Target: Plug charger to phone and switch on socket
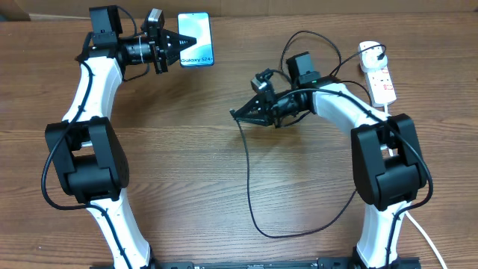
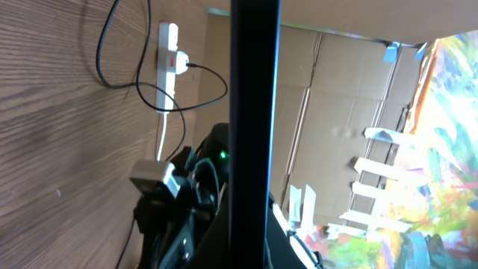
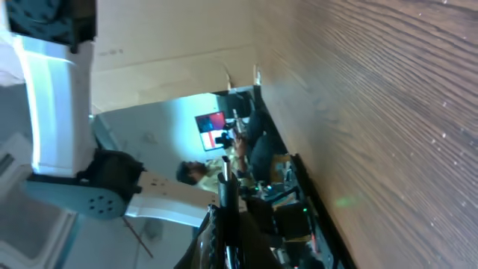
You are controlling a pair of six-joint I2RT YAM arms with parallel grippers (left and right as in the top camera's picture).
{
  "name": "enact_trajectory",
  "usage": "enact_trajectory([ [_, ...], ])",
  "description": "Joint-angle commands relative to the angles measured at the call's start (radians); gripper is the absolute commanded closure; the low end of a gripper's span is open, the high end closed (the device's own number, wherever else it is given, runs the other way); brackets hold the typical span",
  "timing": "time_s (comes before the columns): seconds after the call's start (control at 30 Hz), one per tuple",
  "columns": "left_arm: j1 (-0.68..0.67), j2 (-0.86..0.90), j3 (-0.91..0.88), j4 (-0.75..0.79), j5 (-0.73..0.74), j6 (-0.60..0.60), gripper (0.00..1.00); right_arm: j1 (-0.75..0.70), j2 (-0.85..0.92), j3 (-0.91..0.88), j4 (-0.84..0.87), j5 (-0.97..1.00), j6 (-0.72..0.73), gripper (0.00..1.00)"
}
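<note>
Now my left arm reaches along the far side of the table (image 1: 187,157), its wrist turned toward the phone (image 1: 203,26). My left gripper (image 1: 194,38) has its jaws pressed together on the phone's left half. The phone is held up near the table's far edge, screen lit. My right arm bends in from the right side, and my right gripper (image 1: 234,113) points left at mid-table, jaws likewise pressed together. The charger (image 1: 250,196) runs up to those tips, but I cannot tell whether it is pinched there. From the tips it trails toward the near edge and loops back beside my right arm's base. The socket (image 1: 379,71) lies at the far right with a white plug in it. Bare wood spreads between my two grippers.
</note>
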Motion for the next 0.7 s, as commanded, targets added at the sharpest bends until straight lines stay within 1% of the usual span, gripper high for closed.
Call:
enact_trajectory([
  [0.0,-0.019,-0.014,0.013,0.002,0.05,0.032,0.96,-0.026,-0.047,-0.001,-0.062,-0.047,-0.11,0.96],
  [0.1,-0.031,-0.014,0.013,0.001,0.033,0.039,0.96,-0.042,-0.085,-0.001,-0.169,-0.047,-0.211,0.96],
  [0.27,-0.043,-0.014,0.013,0.0,0.024,0.039,0.96,-0.051,-0.143,-0.001,-0.248,-0.047,-0.268,0.96],
  [0.43,-0.075,-0.014,0.013,-0.048,0.024,0.047,0.96,-0.051,-0.193,-0.001,-0.253,-0.047,-0.27,0.96],
  [0.67,-0.093,-0.014,0.013,-0.052,0.026,0.046,0.96,-0.051,-0.211,-0.001,-0.268,-0.071,-0.27,0.96],
])
